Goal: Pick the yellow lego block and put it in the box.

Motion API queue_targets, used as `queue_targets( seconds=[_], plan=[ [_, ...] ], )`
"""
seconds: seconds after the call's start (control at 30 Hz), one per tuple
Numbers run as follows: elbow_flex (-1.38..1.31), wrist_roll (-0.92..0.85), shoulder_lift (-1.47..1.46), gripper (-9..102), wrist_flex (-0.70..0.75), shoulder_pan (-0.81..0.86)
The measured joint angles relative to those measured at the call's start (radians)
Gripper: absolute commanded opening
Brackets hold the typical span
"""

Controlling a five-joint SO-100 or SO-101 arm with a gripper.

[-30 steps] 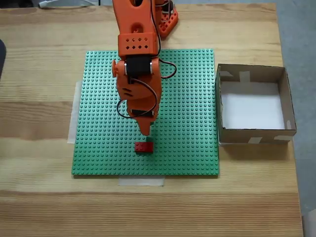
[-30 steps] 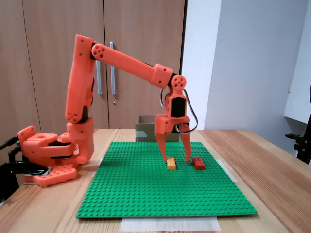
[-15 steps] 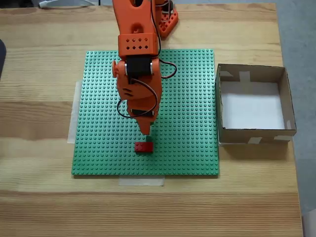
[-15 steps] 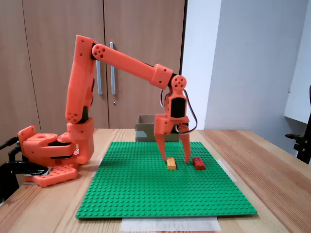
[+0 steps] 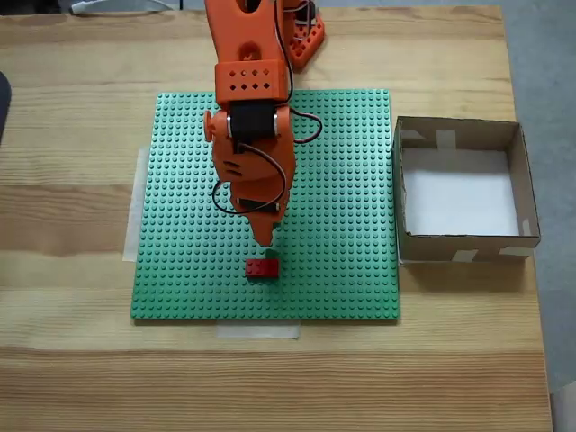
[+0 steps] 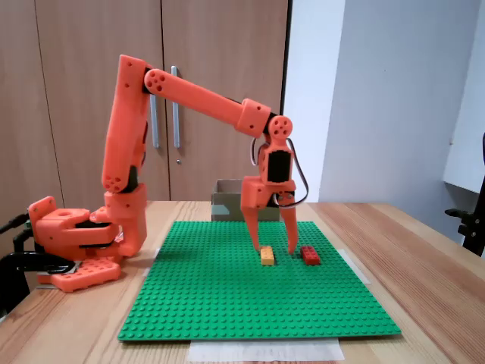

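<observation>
The setting looked like an office or small lab. A pale wooden table (image 6: 424, 273) stood before tall wooden cupboard doors (image 6: 98, 98) with metal handles and a plain white wall (image 6: 386, 98). Part of a black office chair (image 6: 471, 216) showed past the table's right edge.

Compared with the earlier frames, the arm has not moved, its spread fingers (image 6: 258, 241) still just above the green baseplate (image 6: 227, 303) near the desk's centre, straddling the yellow lego block (image 6: 267, 256).
</observation>
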Motion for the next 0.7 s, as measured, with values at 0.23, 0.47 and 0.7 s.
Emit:
queue_targets(
  seconds=[0.23,0.47,0.7],
  plan=[
    [-0.023,-0.011,-0.008,26,0.014,-0.012],
    [-0.023,-0.015,-0.008,26,0.023,0.003],
    [-0.023,-0.029,-0.008,25,0.025,0.002]
  ],
)
